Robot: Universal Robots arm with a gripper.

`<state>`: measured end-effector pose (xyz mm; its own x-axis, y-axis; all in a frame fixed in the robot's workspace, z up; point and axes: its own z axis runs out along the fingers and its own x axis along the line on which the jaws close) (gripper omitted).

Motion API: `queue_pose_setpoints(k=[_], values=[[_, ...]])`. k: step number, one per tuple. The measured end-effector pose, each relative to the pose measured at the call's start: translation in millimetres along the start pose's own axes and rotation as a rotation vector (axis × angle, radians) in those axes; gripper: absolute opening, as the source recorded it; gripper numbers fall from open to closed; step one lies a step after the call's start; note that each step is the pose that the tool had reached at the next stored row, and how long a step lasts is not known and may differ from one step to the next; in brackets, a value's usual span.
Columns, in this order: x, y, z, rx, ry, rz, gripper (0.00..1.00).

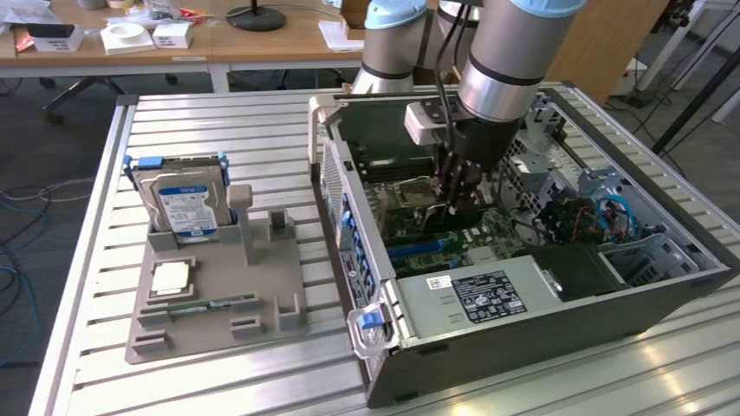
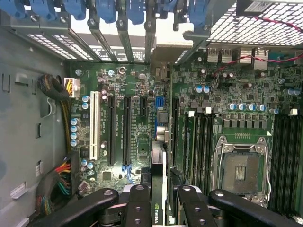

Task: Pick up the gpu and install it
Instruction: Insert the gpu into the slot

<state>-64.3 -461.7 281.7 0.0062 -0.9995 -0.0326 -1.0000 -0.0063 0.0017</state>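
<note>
The gripper [image 2: 160, 201] reaches down into the open case [image 1: 521, 347], which lies on its side on the slatted worktop [image 1: 231, 121]. Its fingers [image 2: 138, 208] are closed on the gpu [image 2: 158, 187]. The wrist view shows the card edge-on, as a thin dark strip with a green edge and a small logo. It is clamped between the two black finger pairs, one pair on each flat face.

From the grip the gpu runs straight out toward the motherboard [image 2: 123, 85]. Its far edge hangs over the strip of board between the long black slot [image 2: 127, 127] and the next black slot [image 2: 176, 127] toward the CPU socket [image 2: 241, 170]. Whether that edge touches the board or sits in a slot cannot be told.

In the exterior view the gripper [image 1: 455, 204] stands upright over the middle of the board. It is some way in from the case wall on the exterior view's left and just beyond the power supply [image 1: 486, 295].

Outside the case, on the exterior view's left, a grey holder [image 1: 266, 295] sits on the worktop. It carries an upright hard drive [image 1: 185, 204], a square chip [image 1: 172, 277] and a green memory stick [image 1: 208, 305]. All three are well apart from the fingers.
</note>
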Motion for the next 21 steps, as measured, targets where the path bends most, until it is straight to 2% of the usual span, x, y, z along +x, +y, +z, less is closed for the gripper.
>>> queue_pose_setpoints(k=[5,10,21], values=[[0.0,3.9,0.3,0.0011,-0.0001,0.0,0.26],[0.2,3.9,4.2,0.0011,0.0001,0.0,0.26],[0.1,7.7,4.5,0.0011,0.0002,0.0,0.26]])
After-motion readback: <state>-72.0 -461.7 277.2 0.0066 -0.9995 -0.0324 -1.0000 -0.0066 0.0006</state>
